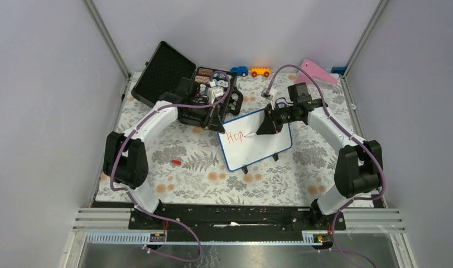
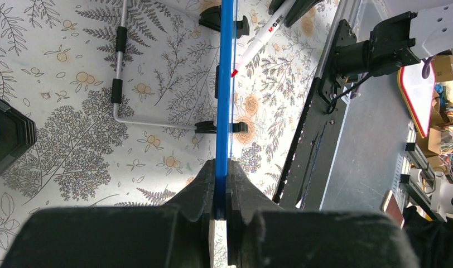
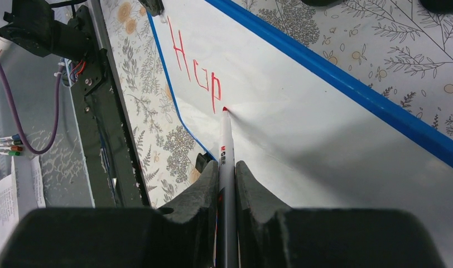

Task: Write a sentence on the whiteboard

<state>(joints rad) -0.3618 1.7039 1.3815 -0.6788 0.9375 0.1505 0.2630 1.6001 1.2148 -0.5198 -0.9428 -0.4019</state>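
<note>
My left tool (image 2: 223, 173) is clenched on the blue frame of the whiteboard (image 1: 264, 148), pinching its edge between both fingers at the board's far left corner. From that wrist I see the board edge-on, a thin blue line running straight away from the fingers. Its black feet and a bent metal stand rest on the flowered table (image 1: 179, 184).

The whiteboard stands near the middle of the table, a little toward the right edge. It is tilted back on its feet, with its white face turned up and toward the near edge.

My right tool (image 3: 227, 167) is clamped on a white marker (image 3: 226, 137), the barrel squeezed between the two fingers and pointing out ahead of them. Its red tip touches the white surface just beside the last letter. The sentence (image 1: 234, 137) reads "Hup" in red, set in the board's upper left part, and the rest of the face is bare.

An open black case (image 1: 167, 75) full of small parts sits toward the far left corner, just behind my left arm. A blue toy car (image 1: 239, 71) and an orange toy car (image 1: 260, 71) stand at the far edge. A small red cap (image 1: 176, 162) lies toward the left edge, well apart from the board.
</note>
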